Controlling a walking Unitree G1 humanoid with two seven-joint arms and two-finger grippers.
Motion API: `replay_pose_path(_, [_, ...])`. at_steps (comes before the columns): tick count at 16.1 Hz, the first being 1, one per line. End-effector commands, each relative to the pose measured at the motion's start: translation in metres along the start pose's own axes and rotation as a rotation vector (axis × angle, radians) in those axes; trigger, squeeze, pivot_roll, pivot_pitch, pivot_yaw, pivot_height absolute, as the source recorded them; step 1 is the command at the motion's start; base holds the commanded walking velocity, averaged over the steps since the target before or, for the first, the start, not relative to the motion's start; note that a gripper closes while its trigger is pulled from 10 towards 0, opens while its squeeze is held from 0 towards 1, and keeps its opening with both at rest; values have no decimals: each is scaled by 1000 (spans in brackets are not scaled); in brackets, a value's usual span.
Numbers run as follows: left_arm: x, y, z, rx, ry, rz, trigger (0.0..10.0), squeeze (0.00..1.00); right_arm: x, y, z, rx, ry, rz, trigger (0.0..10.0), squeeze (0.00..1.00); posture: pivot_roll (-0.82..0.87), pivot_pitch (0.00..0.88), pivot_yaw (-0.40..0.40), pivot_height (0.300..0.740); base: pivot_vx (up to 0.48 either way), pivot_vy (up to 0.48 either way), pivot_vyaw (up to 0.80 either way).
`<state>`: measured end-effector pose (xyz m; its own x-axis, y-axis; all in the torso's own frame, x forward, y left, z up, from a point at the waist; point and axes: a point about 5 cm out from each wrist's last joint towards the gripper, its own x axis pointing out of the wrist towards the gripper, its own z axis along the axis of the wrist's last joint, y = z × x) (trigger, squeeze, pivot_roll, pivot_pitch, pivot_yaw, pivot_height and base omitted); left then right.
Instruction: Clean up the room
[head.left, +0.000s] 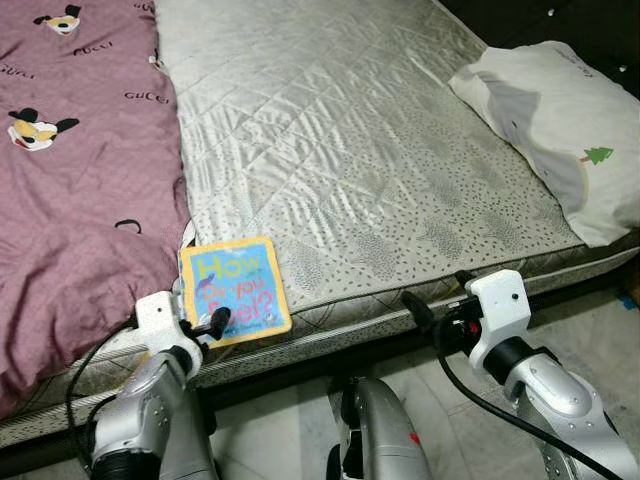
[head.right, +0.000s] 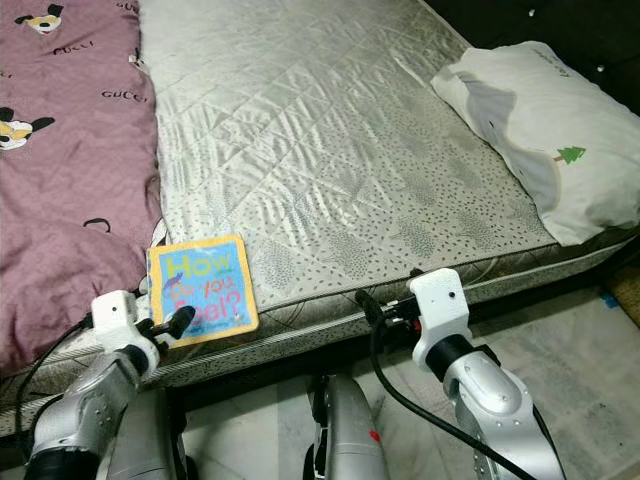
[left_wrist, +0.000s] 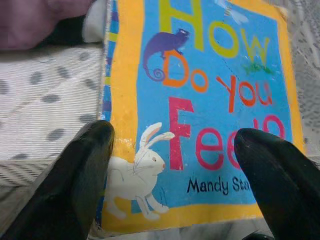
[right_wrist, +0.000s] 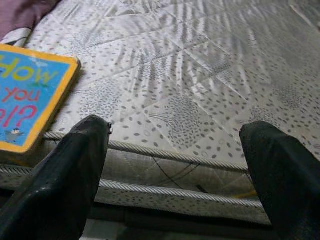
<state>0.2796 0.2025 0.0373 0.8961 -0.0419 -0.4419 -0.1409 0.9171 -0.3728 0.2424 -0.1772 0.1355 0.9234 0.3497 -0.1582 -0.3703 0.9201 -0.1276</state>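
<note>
One picture book lies flat at the mattress edge, seven o'clock, left gripper spread to grasp it; right gripper released, waiting at five o'clock.

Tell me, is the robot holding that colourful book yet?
No. The open left gripper sits at the book's near edge; the right gripper is open too.

Bare quilted bed: purple blanket at nine o'clock, picture book at seven, pillow at two.
</note>
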Motion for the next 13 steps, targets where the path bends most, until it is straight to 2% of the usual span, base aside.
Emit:
replay_pose_path(1, [-4,11,-10,-9,47,44,10000,0,-2,-3,-2,-8,14,-7,10000,0,-165,181,-143,579,0,0,0])
replay_pose_path(4, [-4,15,9,0,-31,56,10000,0,2,-3,-4,-5,22,-15,10000,0,-135,169,-141,579,0,0,0])
replay_pose_path(6, [1,18,24,52,-67,66,10000,0,10,0,-3,-1,11,-20,10000,0,-122,160,-140,579,0,0,0])
replay_pose_path(9, [5,14,39,64,-104,58,10000,0,15,2,1,1,-6,-18,10000,0,-118,154,-137,579,0,0,0])
replay_pose_path(10, [4,12,40,69,-99,50,10000,0,16,2,1,1,-9,-21,10000,0,-110,152,-132,579,0,0,0])
replay_pose_path(12, [3,16,19,62,15,29,10000,0,20,3,0,6,-16,-37,10000,0,-106,153,-125,579,0,0,0])
replay_pose_path(13, [5,16,16,51,36,5,10000,0,20,4,1,6,-16,-36,10000,0,-109,156,-128,579,0,0,0])
